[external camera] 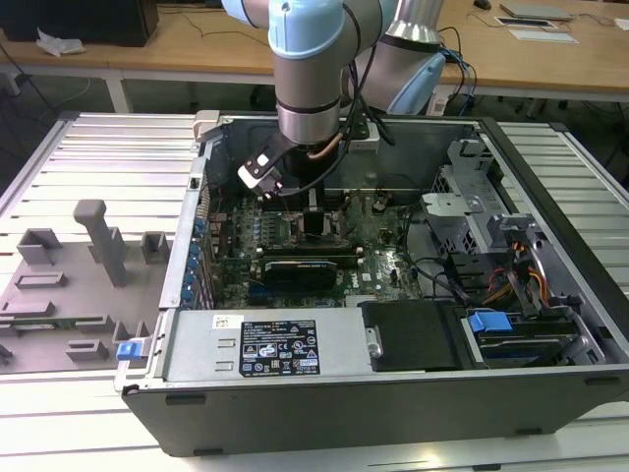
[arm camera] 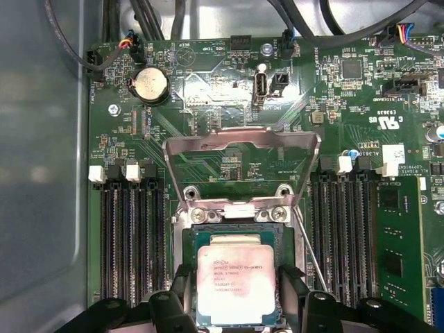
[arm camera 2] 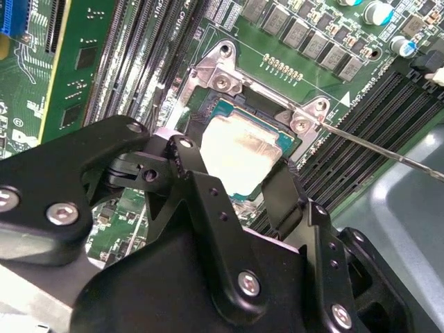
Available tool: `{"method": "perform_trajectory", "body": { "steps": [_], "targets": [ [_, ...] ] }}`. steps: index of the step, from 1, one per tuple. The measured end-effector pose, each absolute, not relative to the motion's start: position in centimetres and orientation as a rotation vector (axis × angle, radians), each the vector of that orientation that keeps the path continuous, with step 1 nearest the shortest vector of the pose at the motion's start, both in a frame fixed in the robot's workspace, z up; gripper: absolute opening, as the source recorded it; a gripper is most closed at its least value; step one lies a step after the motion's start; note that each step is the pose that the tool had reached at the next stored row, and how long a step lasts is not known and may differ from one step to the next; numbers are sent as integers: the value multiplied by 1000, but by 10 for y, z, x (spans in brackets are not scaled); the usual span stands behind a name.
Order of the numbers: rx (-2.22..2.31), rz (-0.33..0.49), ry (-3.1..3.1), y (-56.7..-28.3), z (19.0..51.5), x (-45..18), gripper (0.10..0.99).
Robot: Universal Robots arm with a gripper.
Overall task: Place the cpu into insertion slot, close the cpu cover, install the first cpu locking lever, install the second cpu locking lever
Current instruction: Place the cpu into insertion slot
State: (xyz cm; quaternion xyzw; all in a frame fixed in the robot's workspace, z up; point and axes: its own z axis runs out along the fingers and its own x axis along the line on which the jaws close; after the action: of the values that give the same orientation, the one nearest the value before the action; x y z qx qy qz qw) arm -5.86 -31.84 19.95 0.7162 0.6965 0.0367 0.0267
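Several short lines of small dark print stood on the silver top of the cpu (arm camera: 231, 281). White lettering, numbers and part marks were scattered across the green motherboard (arm camera: 333, 104), which also bore a small white sticker (arm camera: 392, 154) and, in the second wrist view, a white triangle mark (arm camera 2: 345, 99). In the exterior view a black label (external camera: 280, 346) crowded with white print and round certification signs lay on the grey power supply box (external camera: 197, 349).

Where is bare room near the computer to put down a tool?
Free: the ribbed table at the exterior view's left, behind the grey tray, beside the case. Crowded: inside the case, around the pincer above the cpu.
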Motion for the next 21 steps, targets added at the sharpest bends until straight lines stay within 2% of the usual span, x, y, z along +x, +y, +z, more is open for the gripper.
{"method": "perform_trajectory", "body": {
  "steps": [21],
  "targets": [
    [2192,72,2135,-318,210,-59,612]
  ]
}}
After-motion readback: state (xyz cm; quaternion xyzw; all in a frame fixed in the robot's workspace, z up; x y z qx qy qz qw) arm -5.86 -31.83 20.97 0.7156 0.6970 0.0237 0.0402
